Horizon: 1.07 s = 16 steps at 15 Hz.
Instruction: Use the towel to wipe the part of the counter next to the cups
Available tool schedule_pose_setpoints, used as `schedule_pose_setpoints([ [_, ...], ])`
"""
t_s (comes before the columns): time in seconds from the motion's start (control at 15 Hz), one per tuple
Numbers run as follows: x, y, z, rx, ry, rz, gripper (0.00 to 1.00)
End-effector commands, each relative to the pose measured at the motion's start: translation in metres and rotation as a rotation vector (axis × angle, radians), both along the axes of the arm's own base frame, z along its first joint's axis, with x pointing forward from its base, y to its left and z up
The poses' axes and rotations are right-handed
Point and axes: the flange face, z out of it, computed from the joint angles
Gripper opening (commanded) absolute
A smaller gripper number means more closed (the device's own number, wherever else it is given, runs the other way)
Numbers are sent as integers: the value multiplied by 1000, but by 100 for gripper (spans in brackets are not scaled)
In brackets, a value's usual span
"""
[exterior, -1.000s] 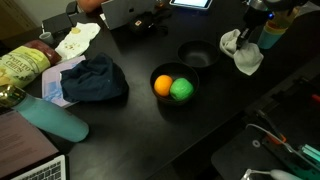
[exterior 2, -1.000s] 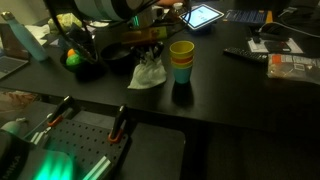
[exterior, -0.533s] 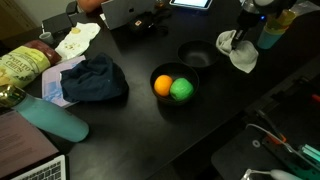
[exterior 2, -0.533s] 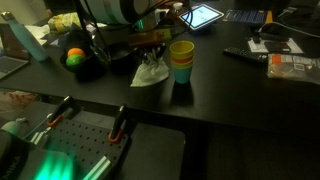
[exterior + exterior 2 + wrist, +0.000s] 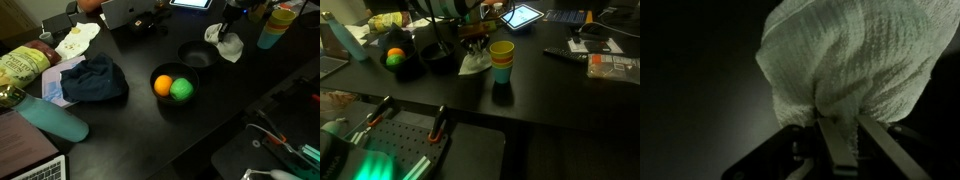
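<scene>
A white towel [image 5: 227, 43] hangs bunched from my gripper [image 5: 222, 32] on the dark counter [image 5: 130, 130]. The towel also shows in the other exterior view [image 5: 474, 64] and fills the wrist view [image 5: 855, 55], pinched between my two fingers [image 5: 838, 128]. The stacked cups [image 5: 273, 25], yellow over teal, stand just beyond the towel; they also show in an exterior view [image 5: 501, 60], right next to the towel. The gripper is shut on the towel, whose lower edge drags on the counter.
A black bowl [image 5: 197, 54] sits next to the towel. Another black bowl [image 5: 173, 88] holds an orange and a green ball. A dark blue cloth [image 5: 93, 80], a teal bottle [image 5: 52, 118], a snack bag [image 5: 20, 68], a crumpled white cloth [image 5: 77, 38] and a tablet [image 5: 525, 15] lie around.
My gripper has dragged the towel across the counter away from the cups, toward the black bowl. The cups are still in view.
</scene>
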Motion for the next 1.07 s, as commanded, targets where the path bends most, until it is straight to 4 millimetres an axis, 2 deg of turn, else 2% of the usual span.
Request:
schedule_pose_setpoints([
  [0.0,23,18,-26,7,11,52,6],
  [0.13,16,16,-21,16,29,27,6],
  [0.33,-1,1,-7,-23,28,-9,6],
  [0.47,-20,-6,2,-19,52,-50,6],
  [0.8,-100,-17,14,5,125,-88,5],
  [1.0,-142,-15,9,49,154,-77,5],
])
